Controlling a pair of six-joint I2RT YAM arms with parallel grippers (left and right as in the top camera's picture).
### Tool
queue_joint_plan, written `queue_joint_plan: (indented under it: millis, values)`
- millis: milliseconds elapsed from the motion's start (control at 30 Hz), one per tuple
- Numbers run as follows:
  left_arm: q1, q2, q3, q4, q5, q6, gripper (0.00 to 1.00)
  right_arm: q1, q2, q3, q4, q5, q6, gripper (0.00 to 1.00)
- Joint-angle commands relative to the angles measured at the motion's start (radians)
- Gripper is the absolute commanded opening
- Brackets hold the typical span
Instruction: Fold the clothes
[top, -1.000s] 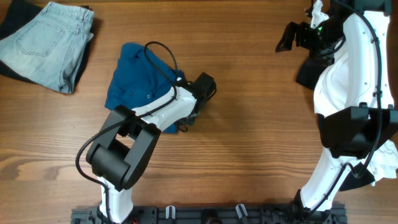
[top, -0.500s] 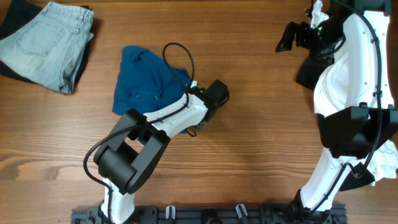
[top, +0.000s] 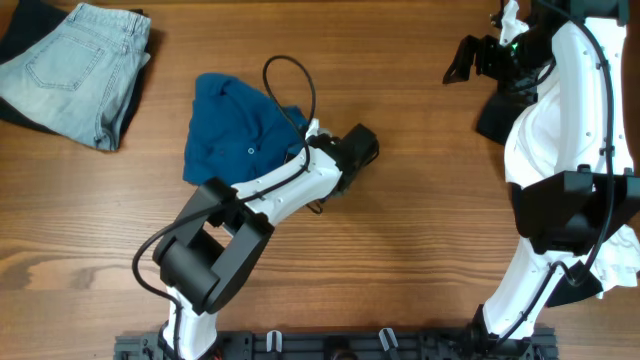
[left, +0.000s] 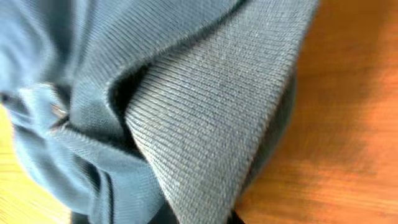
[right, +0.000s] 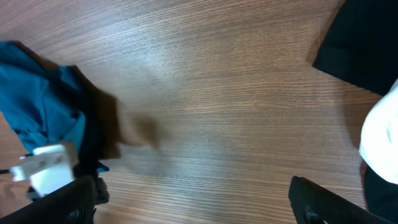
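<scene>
1. The teal-blue shirt (top: 235, 135), soft and wrinkly, lies bunched in a heap left of centre in the overhead frame, on the brown wood-grain surface (top: 420, 250).
2. In the left wrist view the shirt's ribbed fabric (left: 186, 124) fills nearly the whole frame, with a thick fold running down to the bottom edge and bare wood showing at the right.
3. The left arm (top: 290, 185) reaches from the bottom of the overhead frame to the shirt's right edge. Its jaws are closed, pinching a fold of the shirt.
4. The right wrist view shows the shirt (right: 31, 93) at its far left.
5. The right arm (top: 560, 120) stands along the right side, well apart from the shirt. Its jaws are spread wide and hold nothing.
6. Folded pale-blue denim jeans (top: 75, 70) lie in the upper left corner, apart from the shirt.
7. A black cloth (top: 495, 120) lies at upper right, beside the right arm.
</scene>
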Motion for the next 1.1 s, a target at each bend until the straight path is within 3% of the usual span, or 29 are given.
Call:
queue_joint_plan:
  millis: [0, 167, 433, 800, 900, 967, 1000, 1033, 1067]
  values:
    - [-0.003, -0.060, 0.070, -0.001, -0.096, 0.002, 0.04, -0.004, -0.031, 0.020, 0.000, -0.019, -0.018, 1.00]
    - [-0.003, -0.063, 0.083, -0.006, -0.107, 0.028, 0.04, -0.004, -0.031, 0.020, 0.000, -0.019, -0.018, 1.00]
    - [-0.001, -0.063, 0.083, -0.073, 0.002, 0.028, 0.04, -0.004, -0.031, 0.020, 0.000, -0.019, -0.019, 1.00]
    - [-0.001, -0.032, 0.082, -0.127, 0.371, 0.143, 0.04, -0.004, -0.031, 0.020, 0.000, -0.019, -0.018, 1.00]
    - [-0.001, -0.029, 0.082, -0.123, 0.412, 0.168, 0.26, -0.004, -0.031, 0.020, 0.000, -0.019, -0.019, 1.00]
    - [-0.001, -0.025, 0.082, -0.123, 0.412, 0.168, 0.64, -0.004, -0.031, 0.020, 0.000, -0.019, -0.018, 1.00]
    - [-0.001, -0.023, 0.082, -0.123, 0.421, 0.180, 0.87, -0.004, -0.031, 0.020, 0.000, -0.019, -0.018, 1.00]
    - [-0.001, -0.021, 0.082, -0.122, 0.430, 0.191, 1.00, -0.004, -0.031, 0.020, 0.000, -0.019, -0.018, 1.00]
    - [-0.001, -0.019, 0.082, -0.122, 0.430, 0.191, 1.00, -0.004, -0.031, 0.020, 0.000, -0.020, -0.018, 1.00]
